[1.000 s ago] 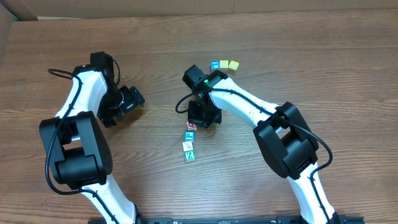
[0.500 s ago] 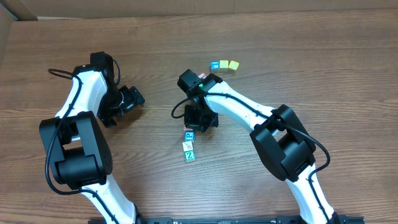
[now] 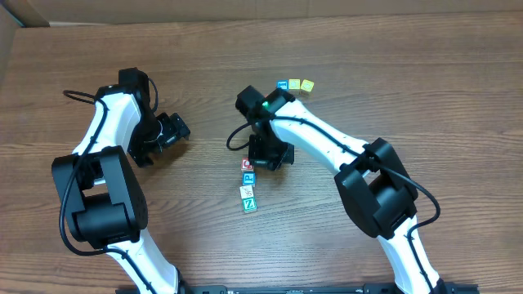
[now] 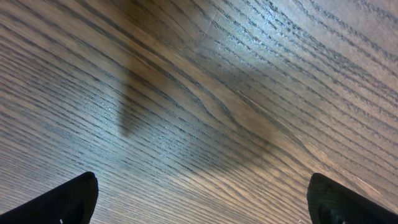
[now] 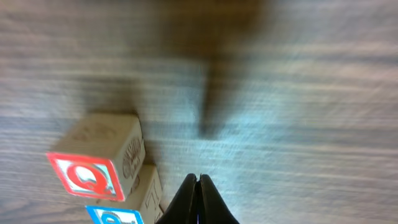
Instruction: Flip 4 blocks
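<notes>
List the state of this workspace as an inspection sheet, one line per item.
Surface: wooden table, plain wood grain, no marks seen.
Job's things: Q block, P block, pale block and Z block, in a close column near the table's middle.
Clutter: blue cube and two yellow cubes, in a row farther back.
Grippers: left gripper open over bare wood; right gripper has its fingers shut, holds nothing, beside the Q block.
Cables: black cable loop at the left arm; second cable at the right wrist.
Surroundings: cardboard-coloured edge at the top left corner.
</notes>
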